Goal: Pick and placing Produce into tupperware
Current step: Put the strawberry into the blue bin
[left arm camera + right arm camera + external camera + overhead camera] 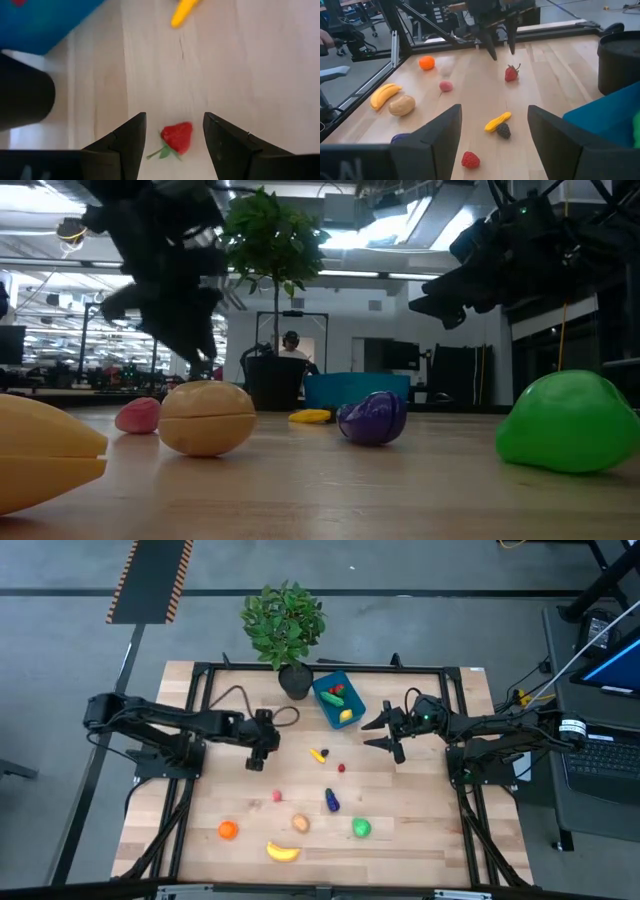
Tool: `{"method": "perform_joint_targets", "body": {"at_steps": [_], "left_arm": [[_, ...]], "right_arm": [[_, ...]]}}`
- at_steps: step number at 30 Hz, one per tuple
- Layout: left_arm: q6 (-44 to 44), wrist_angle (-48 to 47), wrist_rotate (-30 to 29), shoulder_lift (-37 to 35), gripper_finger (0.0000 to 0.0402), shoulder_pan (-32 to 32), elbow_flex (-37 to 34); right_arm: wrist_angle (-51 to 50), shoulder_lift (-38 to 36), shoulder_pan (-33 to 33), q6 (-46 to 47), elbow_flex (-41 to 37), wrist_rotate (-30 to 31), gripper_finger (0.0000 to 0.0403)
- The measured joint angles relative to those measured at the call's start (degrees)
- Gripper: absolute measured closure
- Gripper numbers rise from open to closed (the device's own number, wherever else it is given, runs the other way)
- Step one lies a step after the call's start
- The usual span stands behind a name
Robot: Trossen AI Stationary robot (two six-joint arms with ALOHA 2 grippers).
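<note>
My left gripper [175, 145] is open and points down over a red strawberry [177, 137] that lies on the table. Its fingers are still above the berry without touching it. The right wrist view shows the same strawberry [511, 73] below that gripper [501, 50]. My right gripper [385, 730] is open and hovers above the table beside the blue tupperware [338, 700], which holds a few pieces. On the wood lie a small yellow piece [318, 754], a red berry [341, 767], a pink piece [277, 796], an eggplant [331, 801], a potato [300, 824], a green apple [361, 828], an orange [228, 830] and a banana [283, 852].
A potted plant [285, 625] in a dark pot [295, 680] stands at the table's far edge, next to the tupperware. A black frame rail [330, 668] runs around the table. A dark cable [235, 695] loops near the left arm. A few small pieces lie on the wood between the two grippers.
</note>
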Motion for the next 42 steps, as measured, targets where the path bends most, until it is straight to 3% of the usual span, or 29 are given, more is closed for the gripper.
{"method": "perform_joint_targets", "body": {"at_steps": [5,15,21,32,42], "left_arm": [[7.9,-2.4,-0.7,6.5,0.0211,-0.2,2.3],[11.8,-7.7,-3.7,13.7,0.0211,0.7,6.9],[13.0,-9.5,-3.2,14.8,0.0211,1.9,7.1],[13.0,-9.6,3.4,15.0,0.0211,2.5,7.1],[11.8,-9.6,4.0,15.0,0.0211,2.5,7.1]], "right_arm": [[-1.2,0.0,0.0,0.0,0.0,0.0,0.0173],[-1.4,0.0,0.0,0.0,0.0,0.0,0.0173],[-1.4,0.0,0.0,0.0,0.0,0.0,0.0173],[-1.6,0.0,0.0,0.0,0.0,0.0,0.0173],[-1.6,0.0,0.0,0.0,0.0,0.0,0.0173]]}}
